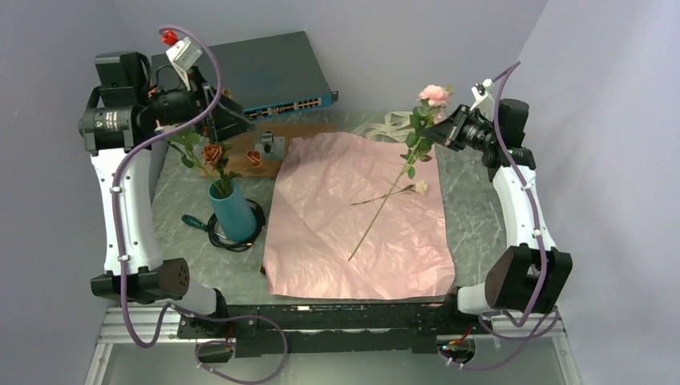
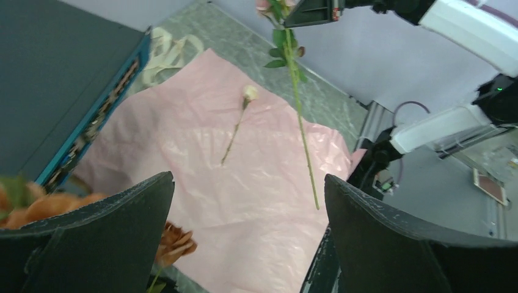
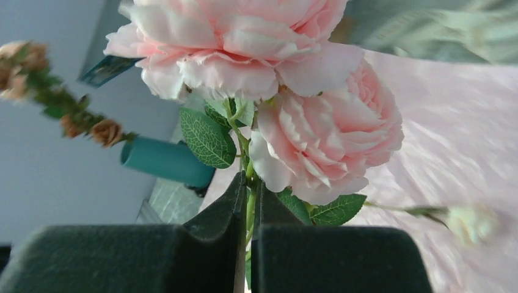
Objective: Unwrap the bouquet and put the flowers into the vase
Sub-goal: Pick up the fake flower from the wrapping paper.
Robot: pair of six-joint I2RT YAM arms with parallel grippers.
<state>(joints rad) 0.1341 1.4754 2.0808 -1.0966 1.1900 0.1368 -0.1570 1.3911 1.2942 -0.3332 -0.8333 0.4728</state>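
The teal vase [image 1: 232, 210] holds rust roses [image 1: 212, 152]; pink rose [image 1: 434, 95] hangs aloft.

- Table [image 1: 473, 208]: grey-green marbled top, fills centre of frame.
- Pink paper sheet [image 1: 337, 233] spread flat, centre to lower right.
- Cream ribbon [image 1: 389, 127] heaped upper centre, at the sheet's far edge.
- Dark switch box [image 1: 265, 68] upper left; brown board [image 1: 305, 130] just below it.
- Teal vase [image 1: 232, 212] upright at left, black cable coil [image 1: 258, 215] around its base.
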